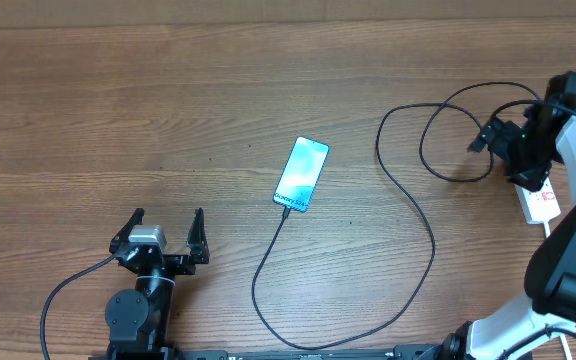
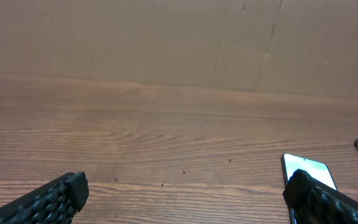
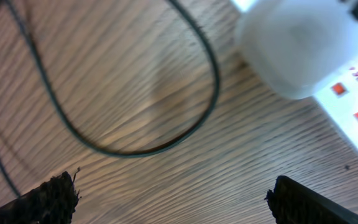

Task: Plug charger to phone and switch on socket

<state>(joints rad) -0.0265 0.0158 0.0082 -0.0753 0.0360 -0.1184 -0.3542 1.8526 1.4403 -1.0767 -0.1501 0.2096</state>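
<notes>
A broad wood-grain table (image 1: 168, 110) carries everything, with a plain brown board wall (image 2: 135, 37) rising beyond the left pincer (image 1: 168, 215), whose jaws stand wide and empty. The white socket (image 1: 540, 203) lies just beside the right pincer (image 3: 173, 193), which is also spread wide and grasps nothing. The phone (image 1: 302, 174) lies ahead-right of the left pincer, well apart. The charger (image 1: 413, 205) runs from the phone's near end and loops under the right pincer.
</notes>
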